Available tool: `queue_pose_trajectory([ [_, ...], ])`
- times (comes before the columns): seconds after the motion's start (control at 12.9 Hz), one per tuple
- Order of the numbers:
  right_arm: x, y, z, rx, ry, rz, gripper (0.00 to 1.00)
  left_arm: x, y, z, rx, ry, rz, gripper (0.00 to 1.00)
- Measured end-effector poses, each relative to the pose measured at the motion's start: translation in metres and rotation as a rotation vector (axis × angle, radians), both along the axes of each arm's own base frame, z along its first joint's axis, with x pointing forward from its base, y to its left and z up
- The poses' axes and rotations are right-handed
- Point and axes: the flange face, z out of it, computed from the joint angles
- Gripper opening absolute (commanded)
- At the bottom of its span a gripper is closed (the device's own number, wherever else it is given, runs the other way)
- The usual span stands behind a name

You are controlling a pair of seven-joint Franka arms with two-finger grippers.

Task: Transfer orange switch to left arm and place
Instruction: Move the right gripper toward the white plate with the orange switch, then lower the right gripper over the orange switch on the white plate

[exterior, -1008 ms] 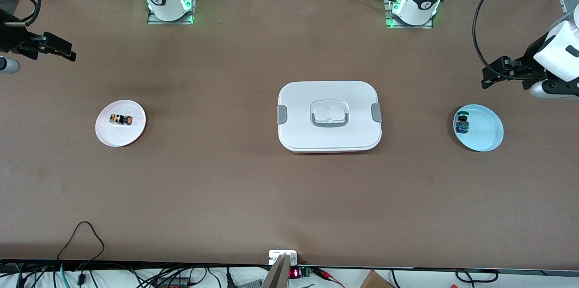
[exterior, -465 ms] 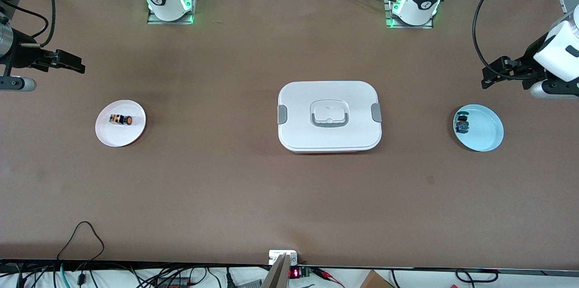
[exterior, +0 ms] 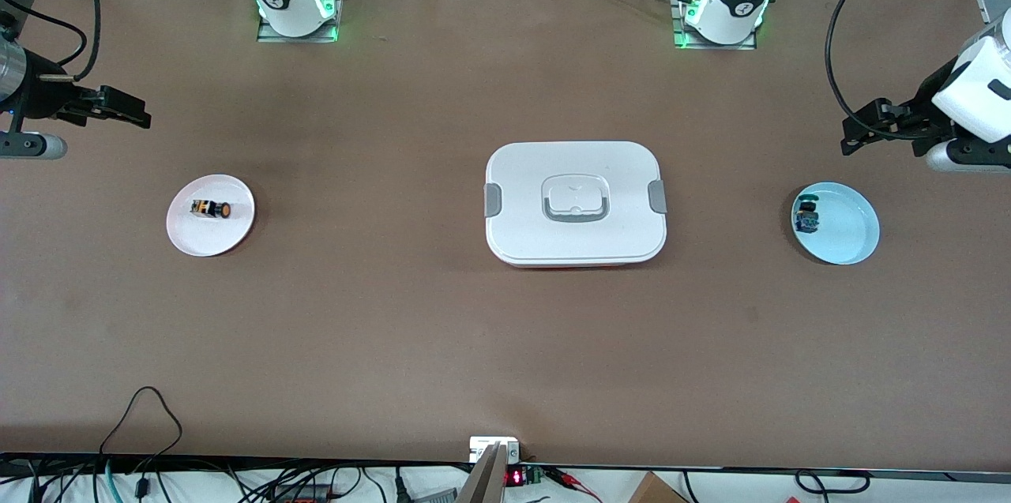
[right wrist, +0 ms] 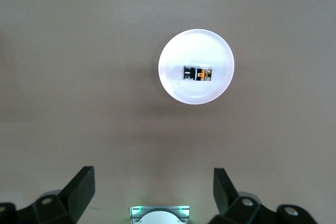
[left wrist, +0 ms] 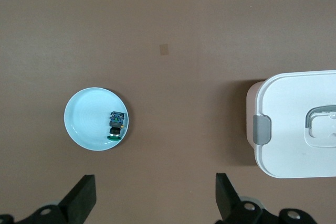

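Orange-capped, the orange switch lies on its side on a white plate toward the right arm's end of the table. The box stands in the middle. The right gripper and the left gripper hover with fingers spread wide, holding nothing.

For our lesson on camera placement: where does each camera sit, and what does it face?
Front: high across the table, facing both arms' bases; box mid-table.
Left wrist: above the blue plate, looking down; open left gripper shows.
Right wrist: above the white plate with the orange switch; open right gripper shows.
Shared: front and left wrist show the box.
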Motion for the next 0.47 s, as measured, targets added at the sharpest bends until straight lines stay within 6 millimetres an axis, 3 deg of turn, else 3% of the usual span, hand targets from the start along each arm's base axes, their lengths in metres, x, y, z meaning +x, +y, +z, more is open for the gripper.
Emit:
queue_pose_trajectory([
  [0.16,0.010,0.005,-0.012,-0.023,-0.008,0.018,1.00,0.000,0.000,0.000,0.000,0.000,0.000,1.00],
  [0.47,0.039,0.004,-0.068,-0.041,0.010,0.029,1.00,0.000,0.000,0.000,0.000,0.001,0.001,1.00],
])
